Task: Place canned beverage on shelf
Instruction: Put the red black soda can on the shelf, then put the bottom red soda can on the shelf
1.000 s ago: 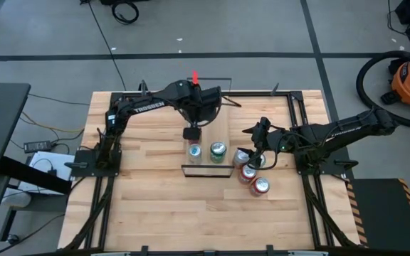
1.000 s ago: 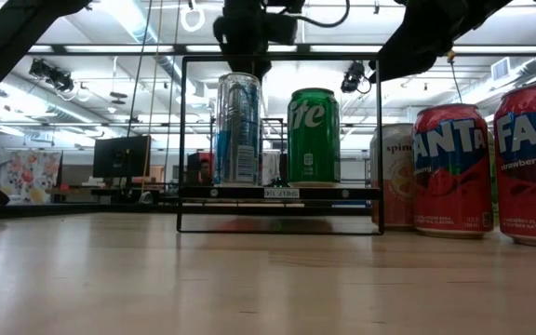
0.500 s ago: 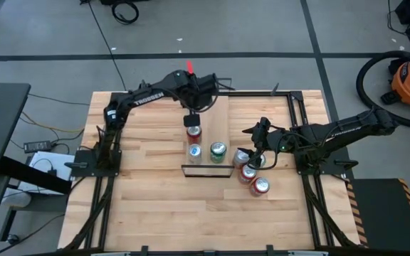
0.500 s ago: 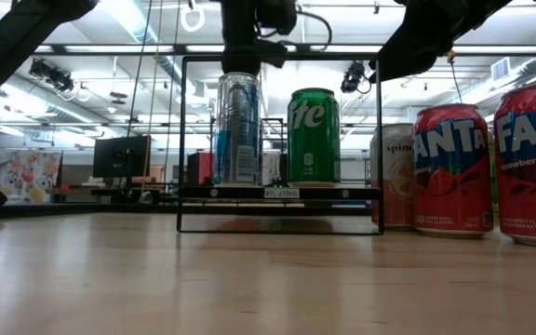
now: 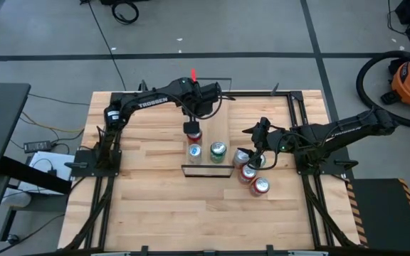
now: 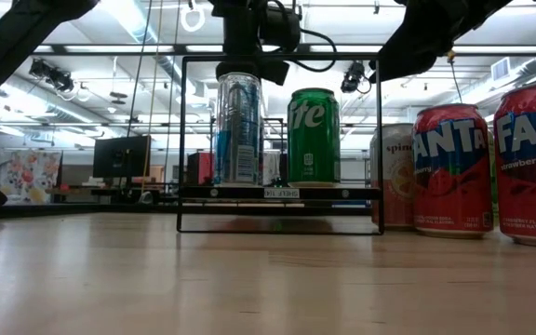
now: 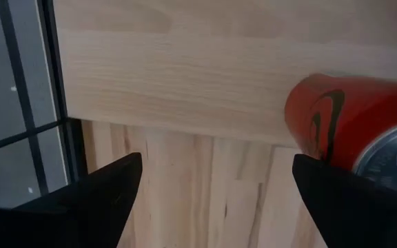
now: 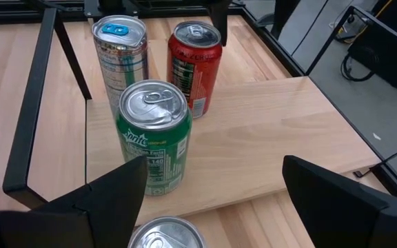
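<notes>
red can (image 8: 195, 65) stands upright on the shelf (image 8: 274, 131), just behind the tall silver can (image 8: 120, 58) and the green sprite can (image 8: 154, 138), which stand side by side at the shelf's front. left gripper (image 5: 191, 127) hangs over the red can with fingers spread wide, holding nothing. right gripper (image 5: 256, 153) waits beside the shelf's right end above a cluster of cans (image 5: 251, 176) on the worktop (image 5: 155, 206), fingers apart and empty.
</notes>
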Available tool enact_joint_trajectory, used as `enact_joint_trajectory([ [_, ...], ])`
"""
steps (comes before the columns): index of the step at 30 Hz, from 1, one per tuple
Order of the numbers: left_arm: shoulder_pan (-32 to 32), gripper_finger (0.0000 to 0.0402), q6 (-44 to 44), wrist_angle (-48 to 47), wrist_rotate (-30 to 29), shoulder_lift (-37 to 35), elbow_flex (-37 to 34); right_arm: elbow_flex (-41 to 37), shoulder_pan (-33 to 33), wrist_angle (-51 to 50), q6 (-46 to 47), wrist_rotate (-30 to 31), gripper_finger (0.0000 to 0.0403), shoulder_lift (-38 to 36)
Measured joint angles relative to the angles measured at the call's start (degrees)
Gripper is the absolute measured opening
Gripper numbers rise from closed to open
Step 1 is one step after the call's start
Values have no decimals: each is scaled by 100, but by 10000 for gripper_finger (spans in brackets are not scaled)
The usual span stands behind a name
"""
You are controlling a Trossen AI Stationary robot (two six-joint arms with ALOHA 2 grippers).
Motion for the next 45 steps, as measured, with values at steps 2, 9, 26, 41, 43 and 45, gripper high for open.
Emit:
enact_joint_trajectory([
  [2, 0, 389, -23, -8, 17, 0, 0, 0, 0, 0, 0, -1, 348, 0],
  [9, -35, 389, -100, -48, 287, 0, 0, 0, 0, 0, 0, -1, 348, 0],
  [26, -369, 388, -75, 315, -562, -583, 256, 0, -1, -576, -68, -126, 348, -2],
  [41, -3049, 388, -727, 985, -677, -1311, 203, 504, 640, -2537, 717, -489, 348, -2],
  [43, -3217, 388, -847, 989, -782, -1311, 203, 673, 716, -2713, 847, -625, 348, -2],
  [45, -3330, 388, -985, 1010, -844, -1311, 185, 769, 835, -2675, 1041, -947, 348, -4],
])
